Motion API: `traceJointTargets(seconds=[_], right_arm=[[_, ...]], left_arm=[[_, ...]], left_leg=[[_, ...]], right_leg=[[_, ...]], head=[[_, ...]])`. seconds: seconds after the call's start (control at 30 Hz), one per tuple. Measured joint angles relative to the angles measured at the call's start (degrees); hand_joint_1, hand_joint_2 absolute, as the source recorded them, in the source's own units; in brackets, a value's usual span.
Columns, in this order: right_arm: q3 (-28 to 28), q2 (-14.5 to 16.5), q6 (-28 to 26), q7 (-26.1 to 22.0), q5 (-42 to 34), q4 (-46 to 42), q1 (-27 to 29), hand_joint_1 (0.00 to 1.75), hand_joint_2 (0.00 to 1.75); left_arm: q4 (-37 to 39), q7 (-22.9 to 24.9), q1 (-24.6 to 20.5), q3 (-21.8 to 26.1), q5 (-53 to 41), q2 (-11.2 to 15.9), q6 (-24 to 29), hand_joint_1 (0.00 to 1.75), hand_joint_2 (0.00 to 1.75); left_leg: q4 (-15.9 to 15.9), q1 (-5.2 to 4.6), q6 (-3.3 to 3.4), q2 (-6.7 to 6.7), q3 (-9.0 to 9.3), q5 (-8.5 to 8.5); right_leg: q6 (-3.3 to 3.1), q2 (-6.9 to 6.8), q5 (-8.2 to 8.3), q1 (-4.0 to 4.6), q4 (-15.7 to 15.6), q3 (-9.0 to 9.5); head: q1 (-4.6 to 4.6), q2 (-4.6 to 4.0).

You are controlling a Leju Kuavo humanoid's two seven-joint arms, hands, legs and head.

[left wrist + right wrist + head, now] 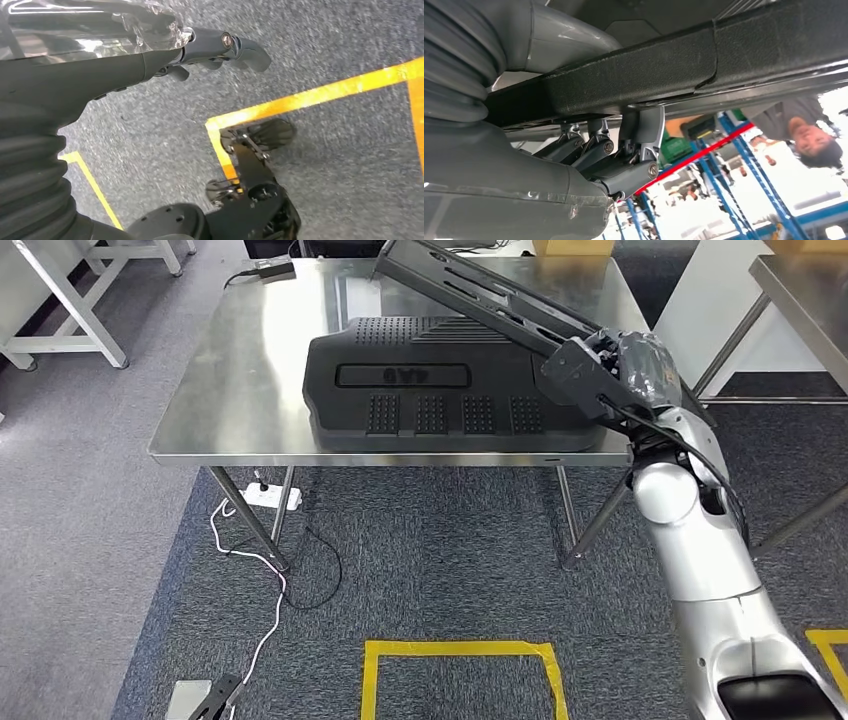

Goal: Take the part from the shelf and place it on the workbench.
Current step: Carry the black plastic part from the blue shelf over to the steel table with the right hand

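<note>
A long black slotted part (470,295) slants over the steel workbench (260,360), its near end held by my right hand (620,365) at the bench's right front corner. In the right wrist view the thumb lies on one side of the part (704,65) and the fingers (624,160) wrap the other side. A large black moulded panel (440,390) lies flat on the bench under the long part. My left hand (210,47) hangs over the carpet, fingers stretched out and holding nothing.
A small black box (270,270) sits at the bench's far left. A power strip with a white cable (265,498) lies under the bench. Yellow tape (460,650) marks the floor. Another table (800,290) stands right. A person (804,135) stands near blue shelving (724,165).
</note>
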Motion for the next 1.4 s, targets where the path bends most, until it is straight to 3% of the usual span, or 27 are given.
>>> traceJointTargets(seconds=[0.07, 0.1, 0.13, 0.23, 0.27, 0.33, 0.4, 0.47, 0.53, 0.57, 0.6, 0.63, 0.67, 0.73, 0.77, 0.8, 0.87, 0.93, 1.03, 1.07, 1.1, 1.17, 1.2, 1.23, 1.27, 1.4], right_arm=[[0.00, 0.01, 0.00, 0.03, 0.03, 0.09, 0.28, 1.75, 1.75], [0.00, 0.01, 0.00, 0.03, 0.05, 0.11, 0.33, 1.75, 1.75], [0.01, 0.01, 0.00, 0.03, 0.05, 0.14, 0.33, 1.75, 1.75], [0.00, 0.01, -0.01, 0.04, 0.03, 0.48, 0.45, 1.75, 1.75], [0.00, 0.02, 0.00, 0.09, 0.04, 0.59, 0.52, 1.75, 1.75], [0.01, 0.05, 0.02, 0.20, 0.07, 0.57, 0.45, 1.75, 1.75], [-0.01, 0.11, 0.02, 0.26, 0.11, 0.41, 0.26, 1.75, 1.75], [-0.02, 0.20, 0.02, 0.28, 0.12, 0.32, 0.33, 1.75, 1.75], [-0.01, 0.32, 0.04, 0.29, 0.11, 0.32, 0.57, 1.75, 1.75], [-0.01, 0.38, 0.05, 0.29, 0.11, 0.32, 0.68, 1.75, 1.75], [0.00, 0.49, 0.07, 0.28, 0.13, 0.32, 0.75, 1.75, 1.75], [0.00, 0.64, 0.08, 0.26, 0.15, 0.32, 0.77, 1.75, 1.75], [0.01, 0.79, 0.09, 0.23, 0.18, 0.35, 0.82, 1.75, 1.75], [0.06, 1.15, 0.15, 0.07, 0.26, 0.51, 0.95, 1.75, 1.75], [0.10, 1.29, 0.18, 0.01, 0.29, 0.60, 1.06, 1.75, 1.75], [0.15, 1.41, 0.20, -0.07, 0.33, 0.66, 1.07, 1.75, 1.75], [0.17, 1.49, 0.14, -0.12, 0.37, 0.64, 0.82, 1.75, 1.75], [0.19, 1.53, 0.09, -0.19, 0.39, 0.61, 0.32, 1.75, 1.75], [0.20, 1.58, 0.09, -0.17, 0.39, 0.64, 0.27, 1.75, 1.75], [0.20, 1.58, 0.09, -0.15, 0.39, 0.67, 0.47, 1.75, 1.75], [0.20, 1.58, 0.09, -0.15, 0.40, 0.70, 0.66, 1.75, 1.75], [0.20, 1.60, 0.05, -0.18, 0.51, 0.72, 0.80, 1.75, 1.75], [0.22, 1.61, -0.01, -0.22, 0.69, 0.73, 0.80, 1.75, 1.75], [0.25, 1.63, -0.10, -0.27, 1.01, 0.75, 0.78, 1.75, 1.75], [0.29, 1.67, -0.26, -0.32, 1.38, 0.76, 0.79, 1.75, 1.75], [0.39, 1.97, -0.99, -0.42, 3.02, 0.78, 0.85, 1.75, 1.75]], left_arm=[[0.00, 0.01, 0.13, 0.00, -0.02, -0.07, -0.01, 0.00, 1.75], [0.00, 0.01, 0.17, 0.00, -0.02, -0.14, -0.01, 0.00, 1.75], [0.00, 0.02, 0.18, 0.00, -0.02, -0.20, -0.01, 0.00, 1.75], [0.00, 0.02, 0.24, -0.01, -0.03, -0.31, -0.01, 0.00, 1.75], [0.00, -0.01, 0.20, -0.02, -0.03, -0.31, 0.00, 0.00, 1.75], [-0.01, -0.13, 0.00, -0.04, -0.03, -0.27, 0.02, 0.00, 1.75], [-0.02, -0.29, -0.10, -0.04, 0.00, -0.23, 0.04, 0.00, 1.75], [-0.02, -0.38, -0.13, -0.04, 0.02, -0.22, 0.06, 0.00, 1.75], [-0.01, -0.45, -0.07, -0.04, 0.04, -0.22, 0.08, 0.00, 1.75], [0.00, -0.53, -0.01, -0.04, 0.07, -0.22, 0.12, 0.00, 1.75], [0.00, -0.66, 0.03, -0.04, 0.11, -0.22, 0.17, 0.00, 1.75], [0.00, -0.79, 0.04, -0.04, 0.15, -0.22, 0.26, 0.00, 1.75], [-0.01, -0.91, 0.05, -0.04, 0.20, -0.20, 0.39, 0.00, 1.75], [-0.02, -1.01, 0.24, -0.04, 0.25, -0.12, 0.61, 0.00, 1.75], [-0.02, -1.01, 0.34, -0.04, 0.25, -0.06, 0.69, 0.00, 1.75], [-0.02, -0.99, 0.36, -0.04, 0.25, -0.01, 0.75, 0.00, 1.75], [-0.02, -1.00, -0.02, -0.05, 0.26, 0.02, 0.83, 0.00, 1.75], [-0.02, -1.08, -0.49, -0.06, 0.31, 0.02, 0.86, 0.00, 1.75], [-0.02, -1.12, -0.57, -0.07, 0.64, 0.02, 0.86, 0.00, 1.75], [-0.02, -1.13, -0.47, -0.07, 0.75, 0.01, 0.85, 0.00, 1.75], [-0.02, -1.13, -0.36, -0.07, 0.82, -0.02, 0.85, 0.00, 1.75], [-0.02, -1.14, -0.25, -0.07, 0.84, -0.14, 0.83, 0.00, 1.75], [-0.02, -1.14, -0.24, -0.07, 0.83, -0.21, 0.83, 0.00, 1.75], [-0.02, -1.14, -0.24, -0.07, 0.83, -0.26, 0.82, 0.00, 1.75], [-0.02, -1.15, -0.23, -0.07, 0.81, -0.28, 0.82, 0.00, 1.75], [-0.02, -1.15, -0.22, -0.08, 0.76, -0.28, 0.80, 0.00, 1.75]], left_leg=[[0.02, 0.37, -0.27, 0.00, 1.94, -1.75], [0.04, 0.55, -0.47, -0.02, 3.04, -2.69], [0.06, 0.71, -0.70, -0.03, 4.20, -3.68], [0.02, 0.81, -1.74, -0.05, 7.08, -6.56], [-0.04, 0.73, -2.18, -0.04, 7.85, -7.10], [1.42, 0.60, -2.95, 0.01, 8.00, -6.72], [6.84, 0.64, -3.63, 0.11, 5.18, -5.00], [14.08, 0.82, -4.27, 0.25, 0.17, -5.61], [18.37, 0.88, -4.45, 0.29, -4.57, -10.04], [18.44, 0.87, -4.34, 0.29, -6.07, -12.39], [17.11, 0.83, -4.12, 0.29, -6.95, -13.67], [14.49, 0.71, -3.75, 0.29, -7.32, -12.88], [10.87, 0.51, -3.17, 0.26, -7.40, -9.37], [4.77, -0.07, -2.11, -0.12, -7.27, 0.16], [3.38, -0.31, -1.83, -0.28, -7.16, 3.34], [3.21, -0.46, -1.72, -0.42, -7.06, 4.34], [3.06, -0.34, -1.41, -0.31, -6.49, 3.77], [2.33, 0.02, -0.81, -0.21, -5.71, 3.28], [2.12, 0.22, -0.31, -0.18, -4.81, 2.12], [2.19, 0.23, -0.35, -0.21, -4.45, 1.64], [2.30, 0.24, -0.44, -0.27, -4.00, 1.13], [2.66, 0.25, -0.72, -0.39, -2.96, 0.04], [2.84, 0.19, -0.93, -0.43, -2.55, -0.44], [3.00, 0.15, -1.17, -0.47, -2.32, -0.79], [3.14, 0.10, -1.33, -0.49, -2.22, -1.07], [3.08, 0.05, -1.30, -0.49, -2.11, -1.41]], right_leg=[[0.56, -0.12, -4.90, -0.28, 0.50, -3.56], [0.74, -0.20, -5.77, -0.39, -1.35, -4.40], [0.83, -0.34, -4.36, -0.49, -4.40, -4.69], [0.32, -1.21, 8.42, -0.44, -13.35, -4.05], [-0.19, -1.29, 10.91, -0.39, -14.49, -3.69], [-1.29, -0.96, 10.73, -0.39, -14.84, -2.73], [-2.06, -0.80, 9.76, -0.59, -15.03, -1.47], [-2.49, -0.72, 8.45, -0.62, -15.11, 0.14], [-2.61, -0.59, 6.93, -0.60, -15.13, 2.03], [-2.60, -0.49, 6.16, -0.58, -15.13, 3.11], [-2.56, -0.42, 5.32, -0.51, -15.14, 4.28], [-2.51, -0.36, 4.45, -0.40, -15.14, 5.47], [-2.48, -0.33, 3.55, -0.32, -15.22, 6.49], [-2.24, 0.00, 1.79, -0.05, -15.06, 8.04], [-2.03, 0.24, 1.03, -0.01, -15.00, 8.41], [-1.72, 0.47, 0.44, 0.05, -15.00, 8.74], [-1.07, 0.54, -0.56, -0.06, -15.23, 9.20], [-0.55, 0.21, -2.24, -0.07, -12.49, 7.95], [0.02, -0.08, -5.22, -0.19, -1.38, 0.22], [0.14, -0.09, -4.75, -0.24, 0.82, -2.10], [0.17, -0.12, -2.95, -0.26, 0.67, -3.34], [-0.04, -0.17, 3.02, -0.22, -5.47, -2.77], [-0.23, -0.17, 5.41, -0.06, -8.84, -1.89], [-0.50, -0.17, 6.70, 0.06, -11.51, -1.06], [-0.73, -0.16, 7.06, 0.18, -12.96, -0.54], [-1.11, -0.01, 6.62, 0.40, -13.70, -0.13]], head=[[0.49, 0.00], [0.73, 0.00], [1.00, 0.00], [1.72, 0.00], [1.79, 0.00], [1.60, 0.00], [1.20, 0.00], [0.67, 0.00], [0.32, 0.00], [0.22, 0.00], [0.04, 0.00], [-0.15, 0.00], [-0.29, 0.00], [-0.23, 0.00], [-0.14, 0.00], [-0.06, 0.00], [-0.29, 0.00], [-0.34, 0.00], [0.10, 0.00], [0.23, 0.00], [0.38, 0.00], [0.73, 0.00], [0.85, 0.00], [0.96, 0.00], [0.95, 0.00], [0.15, 0.00]])
